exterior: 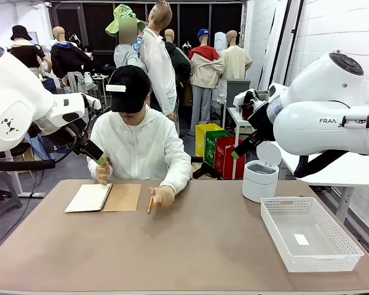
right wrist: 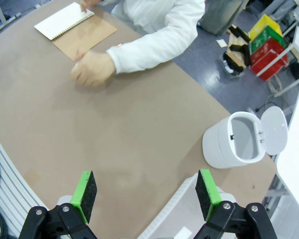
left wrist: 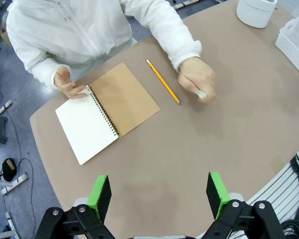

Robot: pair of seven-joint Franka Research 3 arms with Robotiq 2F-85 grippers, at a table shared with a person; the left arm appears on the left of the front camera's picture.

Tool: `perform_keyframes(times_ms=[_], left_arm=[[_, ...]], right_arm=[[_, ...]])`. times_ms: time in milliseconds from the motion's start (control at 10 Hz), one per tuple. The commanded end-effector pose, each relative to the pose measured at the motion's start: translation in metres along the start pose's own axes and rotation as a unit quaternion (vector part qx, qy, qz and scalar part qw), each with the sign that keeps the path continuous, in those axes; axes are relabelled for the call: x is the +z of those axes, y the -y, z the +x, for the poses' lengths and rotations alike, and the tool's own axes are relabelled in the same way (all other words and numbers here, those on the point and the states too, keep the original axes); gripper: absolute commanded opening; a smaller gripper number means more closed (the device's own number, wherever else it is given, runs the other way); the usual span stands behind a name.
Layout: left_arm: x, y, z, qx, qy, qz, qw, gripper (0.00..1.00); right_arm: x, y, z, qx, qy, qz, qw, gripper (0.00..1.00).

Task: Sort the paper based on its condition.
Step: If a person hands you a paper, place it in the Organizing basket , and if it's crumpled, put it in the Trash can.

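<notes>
No loose paper is in view. The one white page [left wrist: 87, 127] is bound in a spiral notebook [exterior: 103, 198] lying open on the table with its brown cover [left wrist: 124, 97] folded out. A person's hand [left wrist: 67, 82] rests at the notebook's top edge. The other hand [left wrist: 197, 82] is a loose fist beside a yellow pencil [left wrist: 163, 81]. My left gripper [left wrist: 159, 191] hangs open high above the table's near side, and shows again [exterior: 97, 155] close to the person's arm. My right gripper [right wrist: 147, 194] is open and empty above the table's right part, raised in the air [exterior: 240, 150].
A white bin [exterior: 260, 175] with its lid flipped open stands at the far right of the table [exterior: 190, 246]. A white plastic basket [exterior: 307, 230] sits at the near right with a small white slip on its floor. The person sits across the table.
</notes>
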State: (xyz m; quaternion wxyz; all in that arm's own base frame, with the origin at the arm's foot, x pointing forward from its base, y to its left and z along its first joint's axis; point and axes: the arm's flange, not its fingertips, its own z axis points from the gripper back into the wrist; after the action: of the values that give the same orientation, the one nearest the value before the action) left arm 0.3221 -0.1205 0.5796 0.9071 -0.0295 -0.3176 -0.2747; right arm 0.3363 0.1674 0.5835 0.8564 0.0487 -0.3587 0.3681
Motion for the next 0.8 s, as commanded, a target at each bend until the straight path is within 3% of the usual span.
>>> perform_keyframes(times_ms=[0, 700], left_arm=[[-0.0012, -0.0005, 0.0003, 0.001, 0.001, 0.000, 1.000, 1.00], [-0.0012, -0.0005, 0.0003, 0.001, 0.001, 0.000, 1.000, 1.00]], right_arm=[[-0.0006, 0.0004, -0.0002, -0.001, 0.000, 0.002, 1.000, 1.00], [-0.0006, 0.0004, -0.0002, -0.001, 0.000, 0.002, 1.000, 1.00]])
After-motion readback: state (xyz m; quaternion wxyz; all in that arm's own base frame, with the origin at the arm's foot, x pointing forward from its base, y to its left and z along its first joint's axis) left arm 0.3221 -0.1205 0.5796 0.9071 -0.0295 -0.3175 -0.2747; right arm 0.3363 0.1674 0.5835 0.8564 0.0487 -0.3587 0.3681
